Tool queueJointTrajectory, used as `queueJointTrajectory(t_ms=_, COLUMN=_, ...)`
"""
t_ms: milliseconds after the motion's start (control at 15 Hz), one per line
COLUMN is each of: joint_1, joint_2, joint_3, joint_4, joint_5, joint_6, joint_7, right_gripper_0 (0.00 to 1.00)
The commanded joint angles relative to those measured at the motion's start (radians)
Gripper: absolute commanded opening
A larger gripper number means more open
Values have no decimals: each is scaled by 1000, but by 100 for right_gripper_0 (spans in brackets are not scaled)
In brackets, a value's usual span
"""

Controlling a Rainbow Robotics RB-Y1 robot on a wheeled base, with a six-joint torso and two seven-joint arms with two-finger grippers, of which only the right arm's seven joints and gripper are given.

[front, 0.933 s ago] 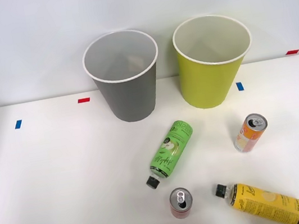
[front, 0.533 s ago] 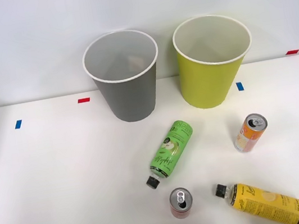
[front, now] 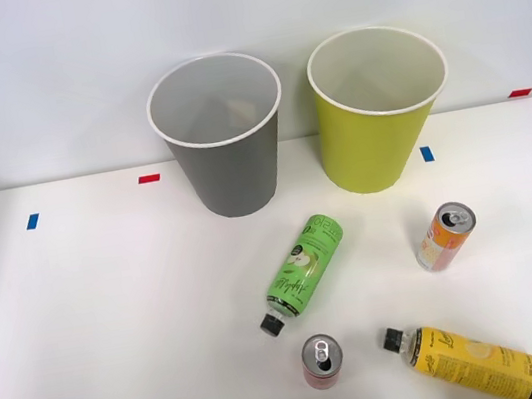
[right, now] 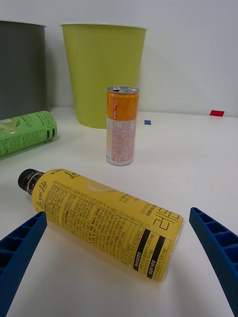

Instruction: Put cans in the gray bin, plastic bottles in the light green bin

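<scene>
looking at the front view against a second ago, nothing on the white table (front: 92, 318) has budged, so no sorting yet. the right gripper (right: 119, 257) hangs wide open, one blue ribbed finger on each side of the yellow-label plastic bottle (right: 104, 223) lying flat, probably first to go. the upright orange-and-white can (right: 122, 125) stands just beyond, between it and the lime bin (right: 103, 69), so the lift needs to clear it. green-label bottle (front: 303, 268) lies on its side, red can (front: 321, 360) upright, gray bin (front: 223, 137) empty-looking.
</scene>
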State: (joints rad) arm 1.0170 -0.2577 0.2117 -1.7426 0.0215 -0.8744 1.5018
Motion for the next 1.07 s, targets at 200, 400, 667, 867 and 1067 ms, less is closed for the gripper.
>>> queueJointTrajectory(t_ms=200, joint_1=0, joint_2=0, joint_3=0, joint_4=0, joint_5=0, joint_6=0, joint_7=0, right_gripper_0=100)
queueJointTrajectory(t_ms=400, joint_1=0, joint_2=0, joint_3=0, joint_4=0, joint_5=0, joint_6=0, joint_7=0, right_gripper_0=100)
queueJointTrajectory(t_ms=667, joint_1=0, joint_2=0, joint_3=0, joint_4=0, joint_5=0, joint_6=0, joint_7=0, right_gripper_0=100)
queueJointTrajectory(t_ms=867, joint_1=0, joint_2=0, joint_3=0, joint_4=0, joint_5=0, joint_6=0, joint_7=0, right_gripper_0=100)
queueJointTrajectory(t_ms=1067, joint_1=0, joint_2=0, joint_3=0, joint_4=0, joint_5=0, joint_6=0, joint_7=0, right_gripper_0=100)
